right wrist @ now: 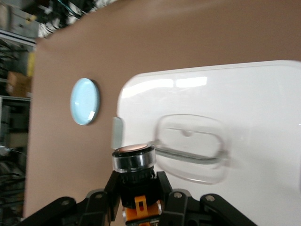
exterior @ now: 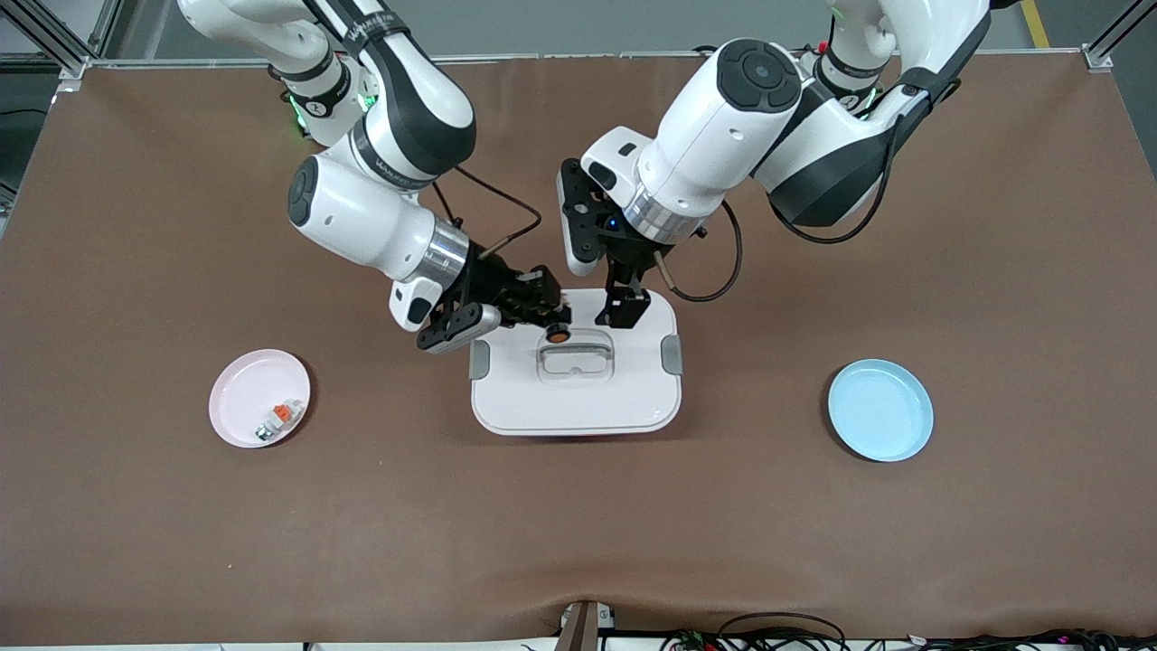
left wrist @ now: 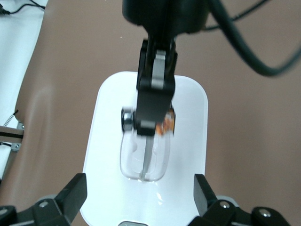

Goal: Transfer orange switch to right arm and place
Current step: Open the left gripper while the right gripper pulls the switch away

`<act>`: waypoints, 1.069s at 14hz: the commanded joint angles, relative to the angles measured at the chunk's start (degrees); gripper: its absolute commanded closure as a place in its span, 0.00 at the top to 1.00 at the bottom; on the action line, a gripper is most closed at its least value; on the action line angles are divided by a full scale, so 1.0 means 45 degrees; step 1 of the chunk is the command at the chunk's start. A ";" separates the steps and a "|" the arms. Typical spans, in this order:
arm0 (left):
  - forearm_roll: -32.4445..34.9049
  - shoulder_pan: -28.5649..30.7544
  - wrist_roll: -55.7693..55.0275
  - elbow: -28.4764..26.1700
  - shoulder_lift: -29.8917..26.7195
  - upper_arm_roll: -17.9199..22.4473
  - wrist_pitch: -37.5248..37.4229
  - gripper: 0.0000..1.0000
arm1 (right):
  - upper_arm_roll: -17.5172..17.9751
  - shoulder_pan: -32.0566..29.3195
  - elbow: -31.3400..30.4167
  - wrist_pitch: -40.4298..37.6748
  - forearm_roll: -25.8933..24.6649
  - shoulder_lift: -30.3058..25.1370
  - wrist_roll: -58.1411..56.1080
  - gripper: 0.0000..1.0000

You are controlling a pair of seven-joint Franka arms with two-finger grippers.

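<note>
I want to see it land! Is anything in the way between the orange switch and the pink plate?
Nothing visible. The right tool is shut on the orange switch over the white lidded box; only bare table lies between there and the pink plate, which holds something small, white and orange.

The orange switch (left wrist: 165, 123) is blurred and half hidden by the right gripper (left wrist: 151, 117) — what's on the pink plate (exterior: 237, 398) is too small to tell.

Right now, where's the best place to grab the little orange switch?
The right gripper already clamps the orange switch by its black body over the white lid. That looks best: fingers on the round sides from opposite directions, button end left free.
</note>
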 commanded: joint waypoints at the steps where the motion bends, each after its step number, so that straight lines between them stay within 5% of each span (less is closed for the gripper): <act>1: -0.0115 0.0043 -0.1602 0.0125 -0.0281 -0.0155 -0.0839 1.00 | 0.0121 -0.1065 0.0080 -0.1753 -0.3043 -0.0133 -0.0230 0.00; 4: -0.0114 0.0101 -0.3210 0.0144 -0.0497 -0.0078 -0.1055 1.00 | 0.0140 -0.1887 0.0257 -0.3747 -0.5573 -0.0367 -0.3070 0.00; 8: -0.0056 0.0335 -0.5704 0.0183 -0.0712 0.0021 -0.1173 1.00 | 0.0140 -0.2843 0.0218 -0.4611 -0.6708 -0.0660 -0.8094 0.00; 15: 0.0003 0.1722 -0.7856 0.0183 -0.1298 0.0059 -0.2320 1.00 | 0.0140 -0.4893 -0.0132 -0.5512 -0.7940 -0.0894 -1.2528 0.00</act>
